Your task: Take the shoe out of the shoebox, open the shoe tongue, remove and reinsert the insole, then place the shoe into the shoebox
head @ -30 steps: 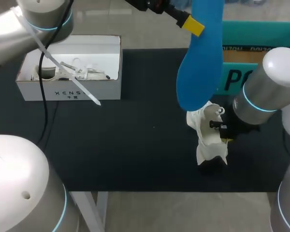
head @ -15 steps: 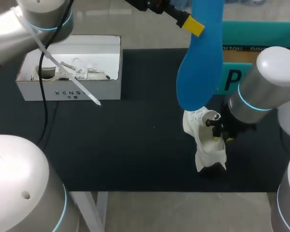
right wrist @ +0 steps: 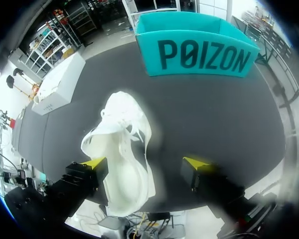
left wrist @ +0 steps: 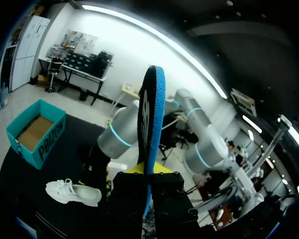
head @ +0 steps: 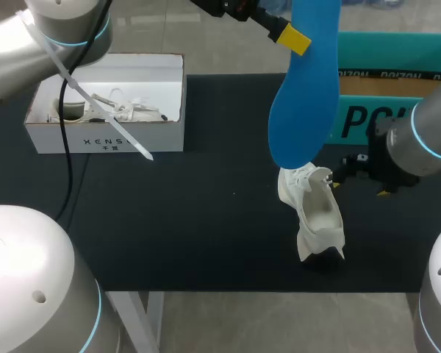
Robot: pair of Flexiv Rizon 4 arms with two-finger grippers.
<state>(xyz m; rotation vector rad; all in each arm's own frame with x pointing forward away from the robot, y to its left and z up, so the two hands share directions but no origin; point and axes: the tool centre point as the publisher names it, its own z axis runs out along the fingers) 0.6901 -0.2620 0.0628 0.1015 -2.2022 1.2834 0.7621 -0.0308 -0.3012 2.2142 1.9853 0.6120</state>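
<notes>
Looking across from the left side: the white shoebox (head: 106, 103) sits well off to the left of the white sneaker (head: 314, 213) and further back on the black table top (head: 206, 220). It's open, and a second white shoe (head: 125, 110) is lying inside it.

Next over, the left gripper (head: 290, 37) is up high, above and a bit behind the sneaker. It's pinching the blue insole (head: 305, 81), and the left wrist view shows the insole standing on edge, clamped between the two fingers. The insole sticks out nearly level, tilted slightly downward, with its lower rounded end sitting right over the back part of the sneaker. That end doesn't touch the sneaker.

The sneaker itself is on the table with nothing gripping it. Its mouth gapes wide open, and the laces are loose around the top.

Just to the right of the sneaker is the right gripper (head: 360, 184), down low with its fingers spread wide apart and holding nothing. From its own wrist view the sneaker sits just ahead, nearer one finger than the other.

Behind and to the right of the sneaker there's a teal box (head: 397, 81), open at the top.
</notes>
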